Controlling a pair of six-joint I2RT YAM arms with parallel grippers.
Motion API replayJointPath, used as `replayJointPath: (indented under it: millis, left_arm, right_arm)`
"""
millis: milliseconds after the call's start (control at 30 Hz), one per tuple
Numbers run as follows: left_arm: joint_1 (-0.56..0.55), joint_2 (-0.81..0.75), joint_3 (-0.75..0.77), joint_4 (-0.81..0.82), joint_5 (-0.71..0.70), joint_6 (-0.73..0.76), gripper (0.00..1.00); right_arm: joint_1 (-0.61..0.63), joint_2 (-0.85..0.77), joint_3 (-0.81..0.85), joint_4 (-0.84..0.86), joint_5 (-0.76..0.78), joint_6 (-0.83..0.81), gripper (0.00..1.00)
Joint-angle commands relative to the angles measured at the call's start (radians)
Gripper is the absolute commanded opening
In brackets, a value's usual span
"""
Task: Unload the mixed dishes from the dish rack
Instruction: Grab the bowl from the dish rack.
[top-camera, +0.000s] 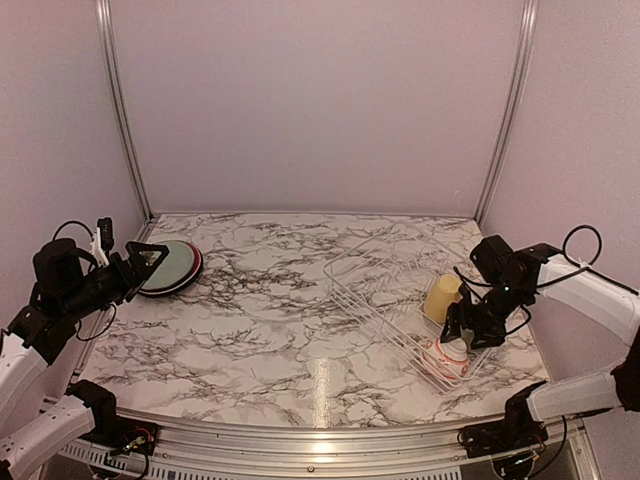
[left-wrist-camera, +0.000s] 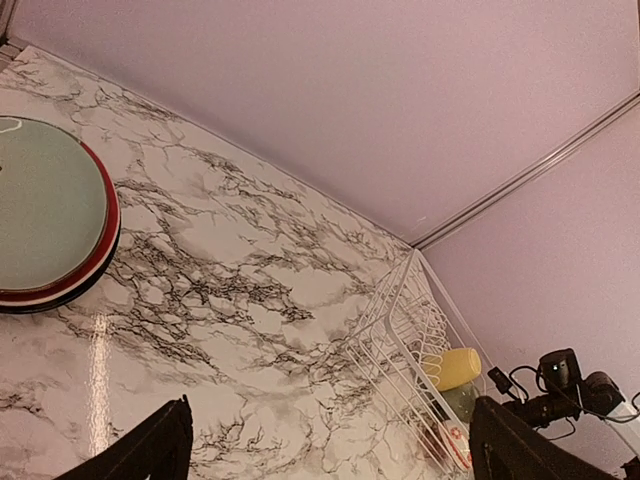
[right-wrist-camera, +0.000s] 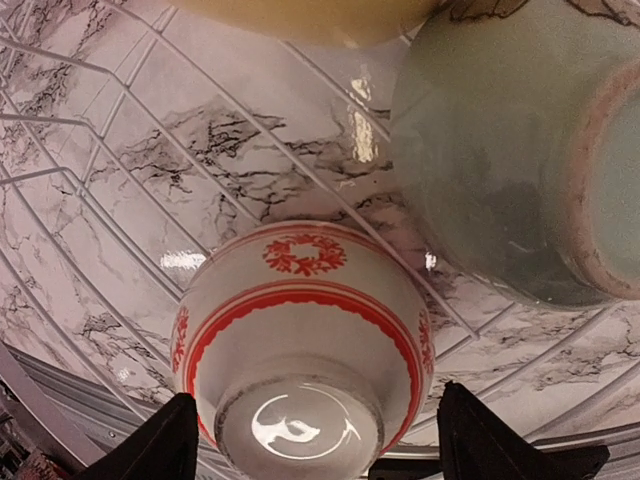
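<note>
The white wire dish rack (top-camera: 380, 290) stands at the right of the marble table. In it lie a yellow mug (top-camera: 441, 297), a pale green bowl (right-wrist-camera: 500, 150) and a small white-and-red patterned bowl (top-camera: 447, 358), which sits upside down. My right gripper (top-camera: 460, 335) hangs right over that small bowl (right-wrist-camera: 300, 330), its fingers open on either side of the bowl's foot with a narrow gap showing. A stack of plates (top-camera: 172, 266), pale green on top over red and black rims, lies at the far left. My left gripper (top-camera: 150, 258) hovers beside the stack, open and empty.
The left wrist view shows the plates (left-wrist-camera: 50, 215) at left and the rack (left-wrist-camera: 400, 330) with the mug (left-wrist-camera: 452, 367) at right, bare marble between. Pale walls close the table on three sides. The rack's wires (right-wrist-camera: 120, 130) run under the bowls.
</note>
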Motion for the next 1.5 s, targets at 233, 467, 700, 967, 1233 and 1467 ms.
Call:
replayJointPath:
  millis: [233, 467, 700, 967, 1233, 1467]
  left_arm:
    - [-0.004, -0.01, -0.01, -0.011, 0.026, -0.053, 0.99]
    - [-0.004, 0.01, -0.027, 0.007, 0.027, -0.066, 0.99]
    - [-0.005, 0.027, -0.025, 0.013, 0.027, -0.073, 0.99]
    - [-0.007, 0.075, 0.001, 0.026, 0.025, -0.081, 0.99]
    - [-0.036, 0.106, -0.021, 0.12, 0.091, -0.175, 0.99]
    - [-0.151, 0.128, -0.074, 0.225, 0.036, -0.25, 0.99]
  right_arm:
    - [-0.011, 0.018, -0.021, 0.041, -0.057, -0.045, 0.62]
    - [-0.011, 0.019, -0.001, 0.025, -0.033, -0.051, 0.5]
    - [-0.012, 0.001, 0.027, 0.026, -0.069, -0.039, 0.29]
    - [-0.012, 0.026, 0.117, 0.024, -0.057, -0.066, 0.17]
    - [-0.011, 0.008, 0.131, 0.086, -0.089, -0.077, 0.05]
    - [-0.012, -0.023, 0.113, 0.107, -0.103, -0.091, 0.0]
